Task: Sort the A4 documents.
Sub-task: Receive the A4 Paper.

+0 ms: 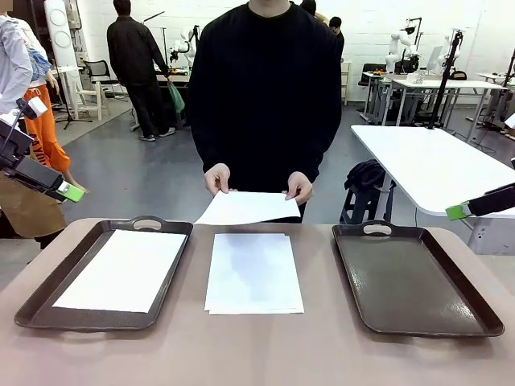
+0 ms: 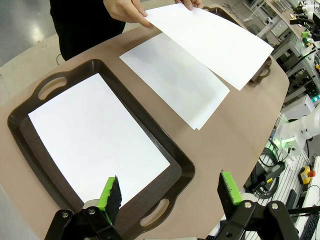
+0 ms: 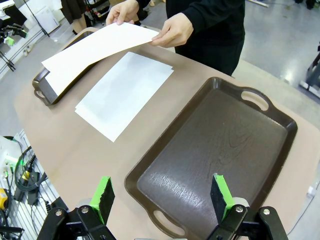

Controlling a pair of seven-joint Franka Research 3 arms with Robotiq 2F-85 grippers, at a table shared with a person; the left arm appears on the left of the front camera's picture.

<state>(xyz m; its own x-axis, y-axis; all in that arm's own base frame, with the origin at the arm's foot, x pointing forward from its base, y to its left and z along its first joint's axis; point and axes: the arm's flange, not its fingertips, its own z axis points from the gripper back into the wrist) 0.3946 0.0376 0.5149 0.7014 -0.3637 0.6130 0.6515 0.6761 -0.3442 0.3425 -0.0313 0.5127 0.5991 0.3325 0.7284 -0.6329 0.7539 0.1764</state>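
A plain white A4 paper sheet (image 1: 245, 207) is held in the person's hands (image 1: 217, 178) above the far edge of the brown tabletop (image 1: 257, 350), over a small stack of like white sheets (image 1: 253, 273) lying at the tabletop's middle. Another white sheet (image 1: 125, 269) lies flat in the dark brown handled tray (image 1: 80, 322) toward the left edge; the matching dark brown tray (image 1: 410, 281) toward the right edge is bare. The left pincer (image 2: 170, 192) and the right pincer (image 3: 162, 195) are spread wide, holding nothing, off the left and right edges. If the offered sheet is to be taken, a free corner well away from the fingers should be approached edge-on, pinched lightly so no crease is made, and the sheet laid flat inside a tray's rim.
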